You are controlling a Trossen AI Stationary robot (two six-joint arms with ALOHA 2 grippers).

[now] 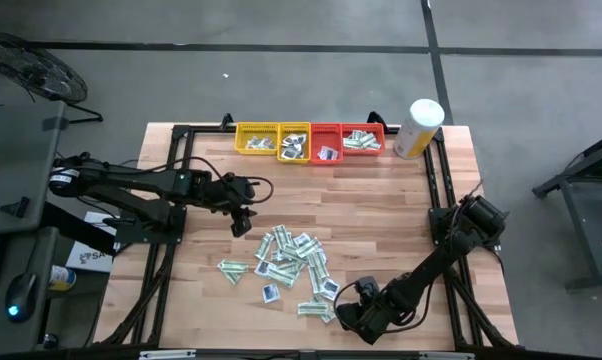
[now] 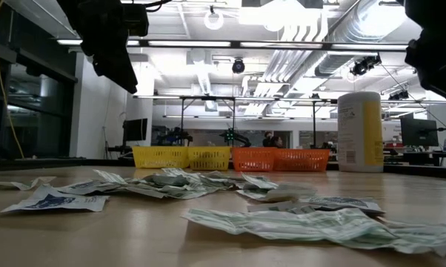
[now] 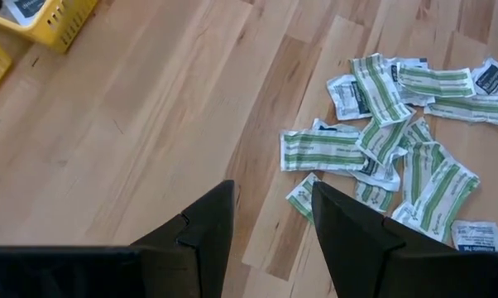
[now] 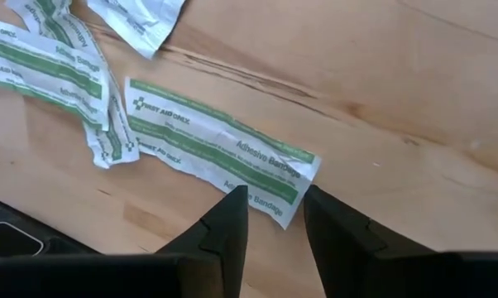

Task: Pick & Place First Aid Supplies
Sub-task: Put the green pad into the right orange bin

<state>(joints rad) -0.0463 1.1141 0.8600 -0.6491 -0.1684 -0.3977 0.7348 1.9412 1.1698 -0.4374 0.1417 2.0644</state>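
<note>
Scattered across the middle and near part of the wooden tabletop [image 1: 381, 200]: first aid supplies [image 1: 291, 262], thin flat paper packets, narrow white strips with green bands and small white squares with a dark blue centre, lying flat, overlapping, long axes pointing every which way. Under the right tool [image 4: 274, 217], at the pile's near edge, one strip packet [image 4: 220, 149] printed "Adhesive Bandage", long axis slanting across the fingers, its end between the parted tips, not gripped. Left tool [image 3: 270, 223] above bare wood beside the pile, released, nothing held.
</note>
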